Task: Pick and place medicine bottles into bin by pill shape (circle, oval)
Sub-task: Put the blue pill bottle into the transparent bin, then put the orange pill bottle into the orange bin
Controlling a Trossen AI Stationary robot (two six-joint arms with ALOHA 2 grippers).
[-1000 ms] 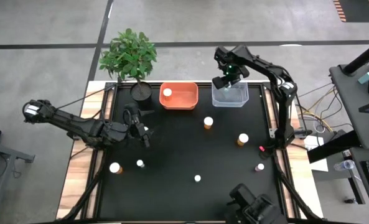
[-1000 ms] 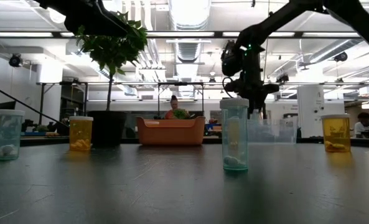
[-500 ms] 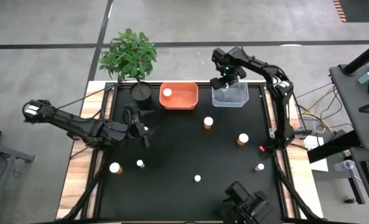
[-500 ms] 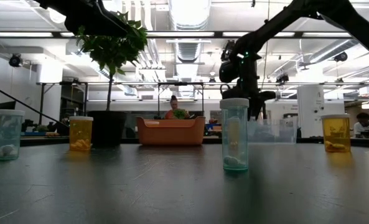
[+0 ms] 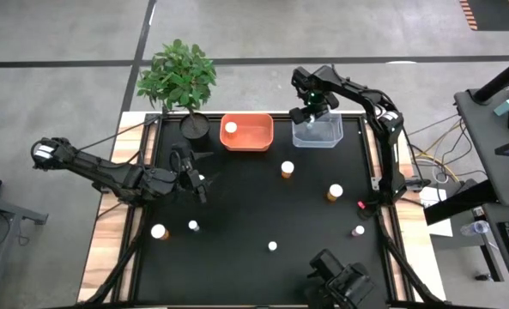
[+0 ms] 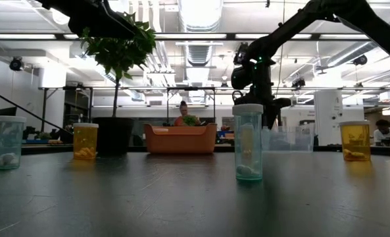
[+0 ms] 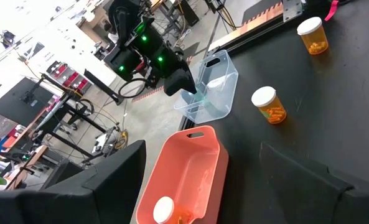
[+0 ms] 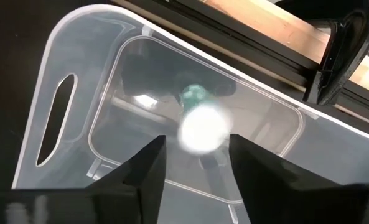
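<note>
Dropping or just released: a white-capped bottle [image 8: 203, 129] sits cap-up, long axis vertical, directly below and between the right gripper [image 5: 309, 110] fingers, over the clear bin [image 5: 318, 131] at the table's 1 o'clock edge. Fingers look part-spread, cap apparently free, though contact cannot be ruled out. Left gripper [image 5: 194, 178] waits wide open around 9 o'clock, far from this bin, nearer the orange bin [image 5: 247, 132].
</note>
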